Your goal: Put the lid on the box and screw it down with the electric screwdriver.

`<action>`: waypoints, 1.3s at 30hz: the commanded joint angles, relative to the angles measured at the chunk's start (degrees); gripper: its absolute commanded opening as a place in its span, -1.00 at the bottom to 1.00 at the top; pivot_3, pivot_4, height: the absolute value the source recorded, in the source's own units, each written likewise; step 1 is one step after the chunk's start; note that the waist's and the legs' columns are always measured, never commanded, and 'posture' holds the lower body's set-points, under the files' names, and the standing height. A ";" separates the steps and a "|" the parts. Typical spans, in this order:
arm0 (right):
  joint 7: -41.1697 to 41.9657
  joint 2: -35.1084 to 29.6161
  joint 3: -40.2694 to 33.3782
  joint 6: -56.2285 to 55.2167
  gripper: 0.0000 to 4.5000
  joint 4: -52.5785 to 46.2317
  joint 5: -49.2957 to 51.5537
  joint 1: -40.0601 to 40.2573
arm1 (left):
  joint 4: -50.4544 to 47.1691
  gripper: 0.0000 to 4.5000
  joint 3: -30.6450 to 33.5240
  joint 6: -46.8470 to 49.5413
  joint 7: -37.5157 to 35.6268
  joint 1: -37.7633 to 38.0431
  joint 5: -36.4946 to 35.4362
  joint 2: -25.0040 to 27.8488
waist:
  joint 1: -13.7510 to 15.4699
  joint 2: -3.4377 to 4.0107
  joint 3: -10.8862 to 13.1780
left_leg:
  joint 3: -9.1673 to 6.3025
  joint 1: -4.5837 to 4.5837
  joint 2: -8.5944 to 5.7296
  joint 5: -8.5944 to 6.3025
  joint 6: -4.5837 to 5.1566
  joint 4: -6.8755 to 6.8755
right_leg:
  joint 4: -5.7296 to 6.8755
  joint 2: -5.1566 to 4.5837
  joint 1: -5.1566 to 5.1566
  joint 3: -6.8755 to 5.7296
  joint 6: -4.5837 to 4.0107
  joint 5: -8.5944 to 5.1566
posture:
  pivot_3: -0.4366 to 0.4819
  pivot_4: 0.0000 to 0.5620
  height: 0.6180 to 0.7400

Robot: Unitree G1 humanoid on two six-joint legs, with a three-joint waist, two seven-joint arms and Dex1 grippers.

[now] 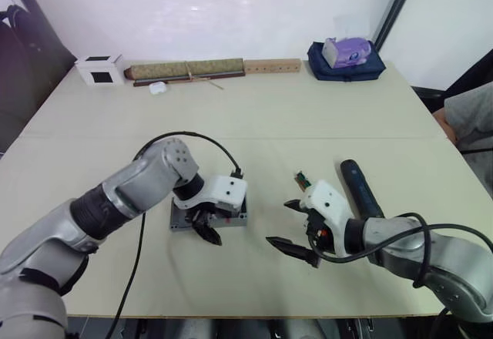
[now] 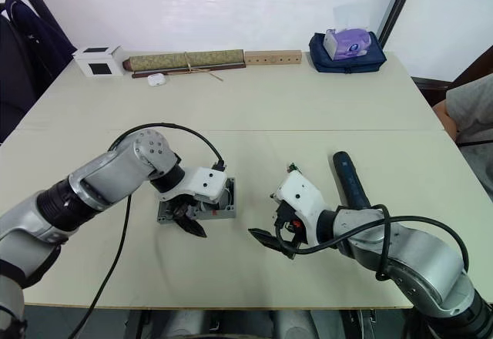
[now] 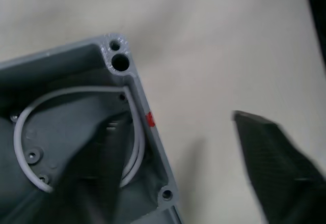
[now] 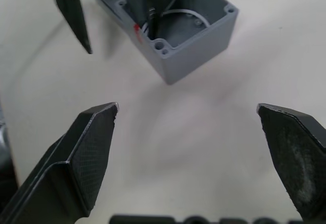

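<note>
The box (image 1: 231, 217) is a deep grey enclosure, open on top, with a whitish ring (image 3: 30, 117) inside, standing left of the table's middle. My left gripper (image 1: 204, 228) is open and straddles the box's near wall: one finger (image 3: 97, 173) is inside, the other finger (image 3: 275, 168) outside. My right gripper (image 1: 283, 225) hangs open and empty to the right of the box, facing it across bare table. The electric screwdriver (image 1: 360, 189), dark and pen-shaped, lies flat on the table just right of that gripper. The lid lies just left of the box, partly hidden under my left gripper.
A small green-brown strip (image 1: 302, 177) lies near the right gripper. Along the far edge are a white cube with a black face (image 1: 100, 69), a long bundle (image 1: 185, 70), a wooden strip (image 1: 272, 66) and a blue bag (image 1: 345, 62). A person's sleeve (image 1: 470, 115) is at the right.
</note>
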 commanded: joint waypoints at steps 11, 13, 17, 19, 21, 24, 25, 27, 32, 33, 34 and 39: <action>1.74 0.07 -0.22 -0.41 1.00 -0.64 -2.48 0.53 | 3.50 -0.99 0.39 -4.99 1.47 1.05 4.54 -2.68 | 0.35 0.03 -0.06 | 0.00 0.07 -0.06 0.00 0.00 0.07 | 0.00 -0.09 0.14 -0.03 0.00 0.00 | -0.05 -0.47 1.00; 2.15 -0.23 -0.46 -0.41 1.00 -0.82 -2.69 1.07 | 5.70 -0.99 0.93 -8.51 1.44 0.19 5.42 -3.01 | 0.38 0.06 -0.09 | 0.00 0.08 -0.06 0.00 0.00 0.07 | 0.00 -0.09 0.16 -0.03 0.01 0.00 | -0.05 -0.47 1.00; 3.55 -0.59 -3.65 -1.19 1.00 -0.49 -1.72 2.36 | 18.34 -0.99 2.33 -24.79 2.92 -5.74 8.27 -6.61 | 0.94 0.05 -0.08 | 0.02 0.09 -0.08 0.00 0.00 0.12 | 0.00 -0.09 0.21 -0.07 0.01 0.00 | -0.05 -0.47 1.00; 4.09 0.42 -6.17 -2.59 1.00 -0.09 -1.03 2.95 | 26.62 -0.99 3.19 -39.66 3.84 -9.30 9.26 -9.56 | 1.30 0.04 -0.07 | 0.08 0.07 -0.09 0.00 0.00 0.17 | 0.00 -0.09 0.20 -0.07 0.01 0.01 | -0.05 -0.47 1.00; 3.98 2.05 -8.60 -3.19 1.00 0.25 0.56 3.57 | 32.30 -0.99 3.50 -46.23 1.13 -12.39 8.56 -12.24 | 1.37 0.03 -0.07 | 0.10 0.04 -0.09 0.00 0.00 0.21 | -0.01 -0.08 0.19 -0.07 0.01 0.01 | -0.05 -0.47 1.00; 4.04 2.00 -9.55 -2.96 1.00 -0.26 0.59 4.21 | 38.37 -0.99 3.36 -51.43 -2.99 -15.05 7.86 -15.16 | 1.36 0.03 -0.07 | 0.12 0.00 -0.10 -0.03 0.06 0.20 | -0.02 -0.07 0.14 -0.07 0.03 0.02 | -0.05 -0.47 1.00; 3.75 2.07 -9.86 -2.79 1.00 -0.43 0.69 4.41 | 40.44 -0.99 3.23 -53.22 -4.77 -15.75 7.68 -16.12 | 1.34 0.03 -0.07 | 0.12 -0.02 -0.11 -0.05 0.09 0.19 | -0.03 -0.07 0.12 -0.07 0.03 0.02 | -0.05 -0.47 1.00; 3.29 2.18 -10.34 -2.58 1.00 -0.68 0.92 4.73 | 43.69 -0.99 2.12 -56.11 -6.80 -16.82 5.96 -17.38 | 1.08 0.03 -0.07 | 0.11 -0.03 -0.11 -0.07 0.13 0.13 | -0.07 -0.06 0.10 -0.07 0.03 0.01 | -0.05 -0.47 1.00; 0.95 2.76 -11.44 -1.79 1.00 -2.30 1.53 6.35 | 51.42 -0.99 -3.46 -59.49 -7.09 -20.46 1.36 -19.95 | 0.76 0.03 -0.06 | 0.05 -0.02 -0.08 -0.07 0.13 0.12 | 0.02 -0.03 0.06 -0.05 0.03 0.01 | -0.05 -0.47 1.00; 0.49 2.90 -11.69 -1.64 1.00 -2.66 1.77 6.71 | 53.28 -0.99 -4.27 -61.00 -7.09 -21.26 2.20 -20.30 | 0.76 0.02 -0.06 | 0.03 -0.02 -0.07 -0.07 0.13 0.12 | 0.02 -0.04 0.07 -0.05 0.03 0.01 | -0.05 -0.47 1.00; 0.13 2.99 -11.97 -1.53 1.00 -2.96 1.90 7.11 | 54.22 -0.99 -5.14 -61.45 -7.09 -21.79 1.91 -20.44 | 0.76 0.01 -0.05 | 0.02 -0.02 -0.07 -0.07 0.13 0.13 | 0.02 -0.04 0.07 -0.05 0.04 0.01 | -0.05 -0.47 1.00; -1.01 3.10 -12.66 -1.29 1.00 -3.76 2.81 7.97 | 53.90 -0.99 -11.28 -62.40 -7.09 -22.69 -0.83 -18.31 | 0.00 0.01 -0.05 | -0.04 -0.03 -0.08 -0.07 0.14 0.11 | 0.01 -0.04 0.07 -0.03 0.04 0.01 | -0.05 -0.47 1.00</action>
